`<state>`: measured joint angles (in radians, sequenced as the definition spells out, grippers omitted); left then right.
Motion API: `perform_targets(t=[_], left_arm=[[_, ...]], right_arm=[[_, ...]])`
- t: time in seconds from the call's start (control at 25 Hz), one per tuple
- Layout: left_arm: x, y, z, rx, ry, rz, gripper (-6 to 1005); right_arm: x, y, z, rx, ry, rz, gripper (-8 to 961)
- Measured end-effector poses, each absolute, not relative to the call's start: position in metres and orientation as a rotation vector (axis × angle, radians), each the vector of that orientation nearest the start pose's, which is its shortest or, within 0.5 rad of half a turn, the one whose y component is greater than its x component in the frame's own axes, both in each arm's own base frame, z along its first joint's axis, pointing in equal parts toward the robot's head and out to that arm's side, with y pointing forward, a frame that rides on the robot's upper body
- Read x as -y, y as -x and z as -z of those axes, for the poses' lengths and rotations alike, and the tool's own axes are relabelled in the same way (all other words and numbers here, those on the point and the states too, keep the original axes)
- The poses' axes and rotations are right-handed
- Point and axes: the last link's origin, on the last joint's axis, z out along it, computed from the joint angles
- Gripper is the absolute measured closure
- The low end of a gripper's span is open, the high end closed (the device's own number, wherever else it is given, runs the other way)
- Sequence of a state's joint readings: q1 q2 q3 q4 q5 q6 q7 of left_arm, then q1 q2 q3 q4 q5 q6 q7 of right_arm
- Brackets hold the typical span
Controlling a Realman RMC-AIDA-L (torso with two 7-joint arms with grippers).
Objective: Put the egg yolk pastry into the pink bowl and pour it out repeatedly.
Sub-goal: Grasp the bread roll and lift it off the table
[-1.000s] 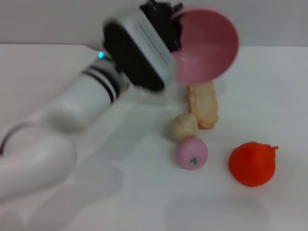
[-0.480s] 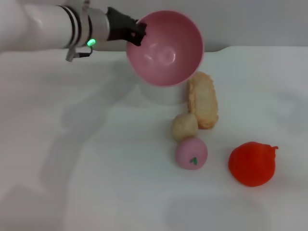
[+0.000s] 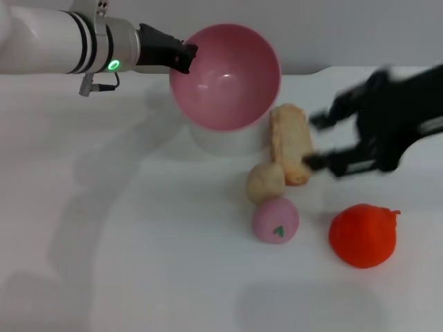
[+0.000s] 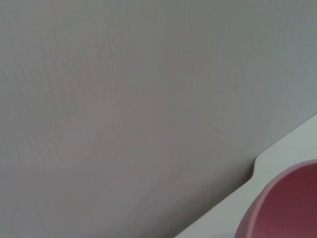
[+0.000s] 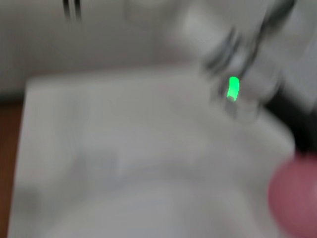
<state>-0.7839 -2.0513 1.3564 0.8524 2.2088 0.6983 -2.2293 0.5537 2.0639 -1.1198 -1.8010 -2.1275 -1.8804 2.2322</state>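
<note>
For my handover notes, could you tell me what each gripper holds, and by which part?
The left gripper holds the pink bowl by its rim, tilted. The right gripper is open and holds nothing.

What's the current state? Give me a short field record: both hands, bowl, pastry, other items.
left hand: shut on the pink bowl's rim, held above the table
pink bowl: tilted, opening facing the camera, empty
right hand: open, entering from the right, near the long bread
egg yolk pastry: on the table, touching the bread's near end
pink ball: just in front of the pastry
red-orange item: right of the ball
</note>
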Motion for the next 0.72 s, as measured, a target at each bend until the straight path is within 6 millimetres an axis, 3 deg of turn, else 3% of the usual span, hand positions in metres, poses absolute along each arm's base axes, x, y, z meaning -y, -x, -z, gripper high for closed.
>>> perform_targets(t=[0.16,0.2,0.36,0.72], left_arm=[[-0.461,0.158,0.020,0.644,2.344,0.167,956],[-0.460,0.161,0.021,0.655,2.345,0.162,956],[-0.456,0.162,0.025,0.667,2.368,0.153,956],[-0.451,0.166,0.028,0.675,2.377,0.147,956]], right_arm=[[-0.329,-0.111,-0.025,-0.389,2.921,0.320,474],[-0.329,-0.111,-0.025,-0.389,2.921,0.320,474],[-0.346,-0.126,0.012,-0.439,2.870,0.358,476],[-0.362,-0.141,0.042,-0.518,2.789,0.334,480]])
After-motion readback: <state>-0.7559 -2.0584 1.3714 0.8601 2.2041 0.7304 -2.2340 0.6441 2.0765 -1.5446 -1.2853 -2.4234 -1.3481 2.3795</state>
